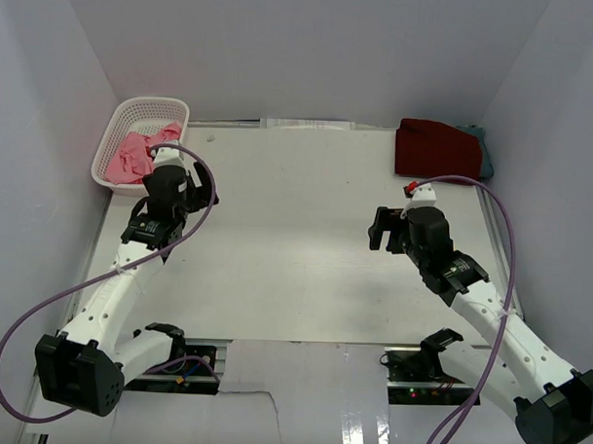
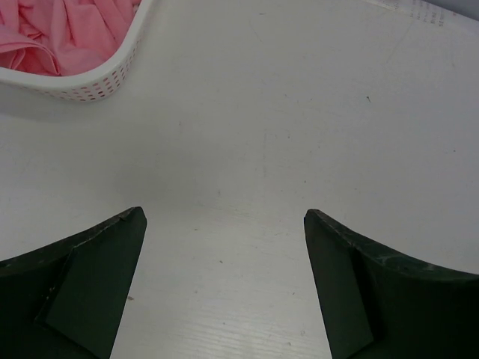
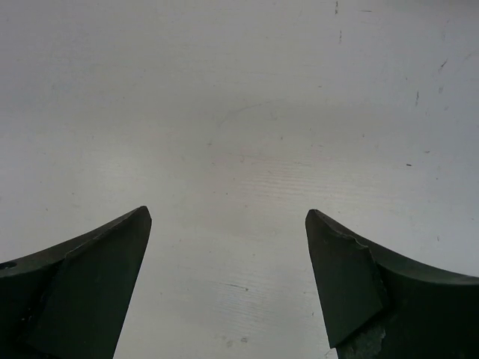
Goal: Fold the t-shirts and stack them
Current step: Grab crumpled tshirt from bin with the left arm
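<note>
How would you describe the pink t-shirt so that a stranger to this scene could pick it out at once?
On the white table, go to the far left corner, where a white plastic basket stands. The pink t-shirt lies crumpled inside it. It is the only shirt in a basket, and pale, unlike the dark red t-shirt on the far right.

Nothing legible anywhere right now: no label, brand or number. Only a pale strip [image 1: 310, 123] at the table's [image 1: 294, 280] twelve o'clock edge shows tiny marks, too small to read.
</note>
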Available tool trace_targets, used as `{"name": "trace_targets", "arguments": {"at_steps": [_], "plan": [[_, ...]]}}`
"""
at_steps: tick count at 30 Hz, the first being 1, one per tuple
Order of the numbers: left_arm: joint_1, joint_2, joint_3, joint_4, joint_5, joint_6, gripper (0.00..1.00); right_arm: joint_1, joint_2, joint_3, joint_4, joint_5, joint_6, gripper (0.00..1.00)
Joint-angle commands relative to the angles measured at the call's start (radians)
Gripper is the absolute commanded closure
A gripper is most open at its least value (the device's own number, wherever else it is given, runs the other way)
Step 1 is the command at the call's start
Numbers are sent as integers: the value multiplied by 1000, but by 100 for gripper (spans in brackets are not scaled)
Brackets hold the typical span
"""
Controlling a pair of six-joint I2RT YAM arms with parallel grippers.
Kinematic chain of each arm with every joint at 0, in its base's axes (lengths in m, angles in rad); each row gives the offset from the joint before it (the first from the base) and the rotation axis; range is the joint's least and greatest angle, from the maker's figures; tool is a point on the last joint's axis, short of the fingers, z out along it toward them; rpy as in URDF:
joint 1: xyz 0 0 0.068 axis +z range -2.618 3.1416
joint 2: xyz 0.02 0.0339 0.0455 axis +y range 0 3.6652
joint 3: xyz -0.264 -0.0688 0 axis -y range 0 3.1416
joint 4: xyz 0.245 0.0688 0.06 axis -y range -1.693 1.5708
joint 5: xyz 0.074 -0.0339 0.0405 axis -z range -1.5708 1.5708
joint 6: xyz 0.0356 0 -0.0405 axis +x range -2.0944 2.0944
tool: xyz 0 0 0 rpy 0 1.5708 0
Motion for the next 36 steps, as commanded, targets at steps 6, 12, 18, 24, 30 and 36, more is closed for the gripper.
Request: {"name": "trace_targets", "arguments": {"at_steps": [6,12,18,24,30,36], "plan": [[3,44,83,-70,-75,6,2,3,-16,3,57,5,0,10],[133,274,334,-233,25,-35,2,3,-22,-29,93,-64,-18,10],[318,546,632,-317,121,-92,2,3,-25,-26,101,-153,-35,10],[397,765,894,-394,150,-132,2,3,-45,-6,77,-192,-43,10],[414,1006,1130,-506,69,-118,2,4,-49,-7,66,-230,-43,10],[492,1190,1252,-541,122,-128,2,3,-50,-15,58,-236,-43,10]]}}
